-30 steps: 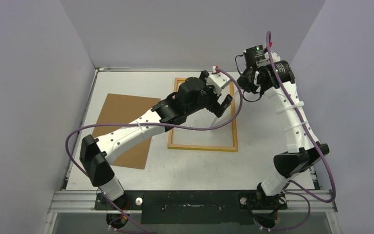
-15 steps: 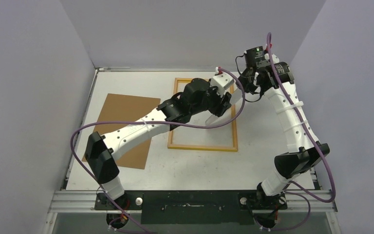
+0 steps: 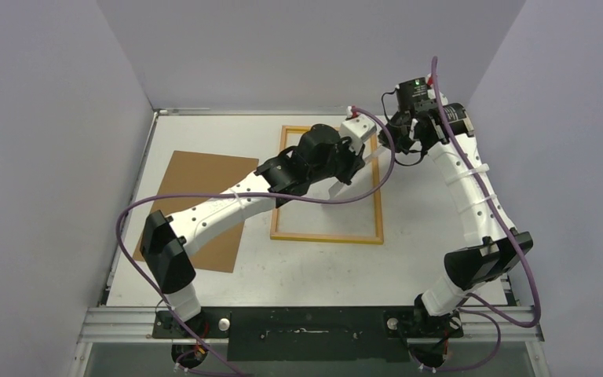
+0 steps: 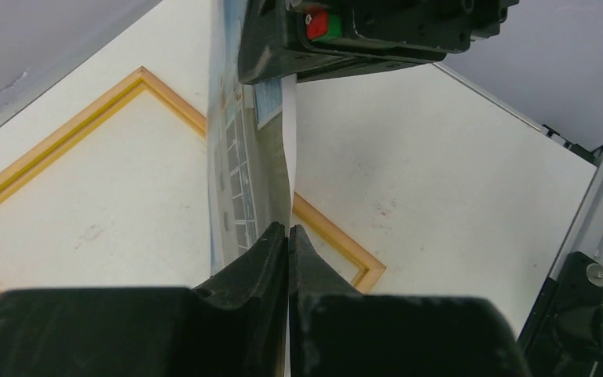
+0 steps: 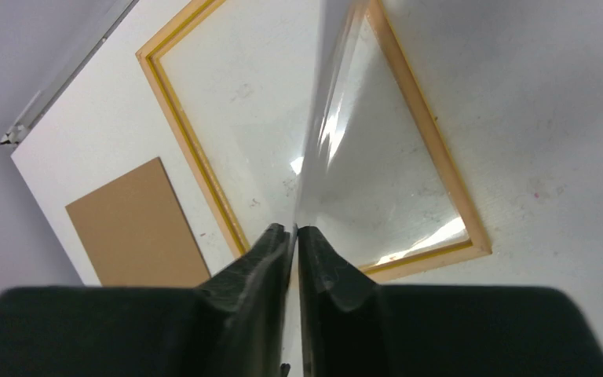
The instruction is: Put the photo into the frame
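The left gripper (image 4: 288, 236) has its two fingers pressed together on one edge of the photo (image 4: 239, 181), with only the thin sheet between them. The right gripper (image 5: 293, 236) is just opening at the sheet's opposite edge. In the left wrist view its black body shows at the far end of the sheet, the paper running straight up into it.

The photo hangs between the two grippers, standing on edge rather than lying flat. Its printed side, with rows of windows and a patch of blue, faces one way and its plain white back the other. It is slightly bowed along its length. In the right wrist view it appears only as a blurred, glossy sliver.

The photo is held over the right part of the frame (image 3: 327, 237), which lies flat on the table (image 3: 306, 275) with its light wood side up. The white tabletop shows through the frame's opening. Whether the sheet's lower edge touches the table, I cannot tell.

A brown backing board (image 3: 204, 196) lies flat to the left of the frame, apart from it.
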Controlling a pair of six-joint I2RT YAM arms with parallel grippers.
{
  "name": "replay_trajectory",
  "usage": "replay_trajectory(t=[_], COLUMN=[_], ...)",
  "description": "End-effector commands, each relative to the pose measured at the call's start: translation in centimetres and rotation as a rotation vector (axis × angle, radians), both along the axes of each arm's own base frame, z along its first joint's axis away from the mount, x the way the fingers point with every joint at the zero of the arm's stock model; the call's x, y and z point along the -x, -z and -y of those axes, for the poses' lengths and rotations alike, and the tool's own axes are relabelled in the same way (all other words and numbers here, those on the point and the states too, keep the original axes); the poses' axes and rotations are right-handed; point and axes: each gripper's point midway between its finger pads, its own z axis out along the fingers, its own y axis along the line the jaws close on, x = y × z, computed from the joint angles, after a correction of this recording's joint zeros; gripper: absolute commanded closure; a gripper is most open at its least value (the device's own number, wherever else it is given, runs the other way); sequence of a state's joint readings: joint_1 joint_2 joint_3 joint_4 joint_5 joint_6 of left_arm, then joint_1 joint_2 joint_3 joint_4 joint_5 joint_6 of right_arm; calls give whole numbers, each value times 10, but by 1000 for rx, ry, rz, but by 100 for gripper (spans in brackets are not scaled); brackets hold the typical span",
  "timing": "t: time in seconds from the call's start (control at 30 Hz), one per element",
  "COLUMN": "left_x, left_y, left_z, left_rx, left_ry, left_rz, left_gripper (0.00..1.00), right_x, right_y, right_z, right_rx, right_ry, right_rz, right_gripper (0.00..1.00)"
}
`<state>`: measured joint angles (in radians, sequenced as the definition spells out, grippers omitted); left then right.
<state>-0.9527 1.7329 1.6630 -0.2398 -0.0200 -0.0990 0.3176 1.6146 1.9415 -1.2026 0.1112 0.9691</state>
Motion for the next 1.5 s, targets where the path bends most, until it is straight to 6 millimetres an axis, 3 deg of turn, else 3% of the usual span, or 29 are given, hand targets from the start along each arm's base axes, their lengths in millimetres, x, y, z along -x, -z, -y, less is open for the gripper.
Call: replay_trajectory(t=[0.0,0.13,0.23,0.33,0.4,0.5,0.63,0.9,1.0,1.1,1.23,1.4,1.47], left_x=[10,6,-3,-16,-28,-50,-83,-127,-139,-145,-141,-114,-105], left_y=[-50,-57,-58,-64,-70,-73,-67,-19,-3,11,39,82,91], left_z=[-3,-10,-17,-29,-40,-60,-99,-171,-189,-196,-202,-213,-216], left_rx=[121,167,197,259,327,441,569,881,979,1037,1015,977,982], left_ry=[62,67,48,16,-6,-56,-169,-404,-440,-444,-450,-459,-455], left_rz=[9,-35,-65,-118,-164,-270,-391,-727,-831,-901,-964,-1049,-1057], left_gripper=[100,100,100,100,100,100,100,100,100,100,100,100,100], right_x=[-2,-5,-7,-13,-20,-26,-28,-15,-10,-10,-9,-8,-9], right_y=[-23,-26,-27,-34,-52,-98,-123,-140,-148,-140,-126,-111,-105], right_z=[4,7,8,12,11,-9,-23,-19,-15,-15,-11,-8,-8], right_rx=[-44,-54,-68,-89,-120,-229,-304,-293,-271,-248,-231,-199,-195], right_ry=[-3,4,3,17,-7,-103,-179,-205,-210,-217,-206,-205,-204], right_rz=[93,118,127,163,261,492,606,720,764,734,701,665,651], right_gripper=[82,62,59,47,37,29,25,23,20,18,18,18,19])
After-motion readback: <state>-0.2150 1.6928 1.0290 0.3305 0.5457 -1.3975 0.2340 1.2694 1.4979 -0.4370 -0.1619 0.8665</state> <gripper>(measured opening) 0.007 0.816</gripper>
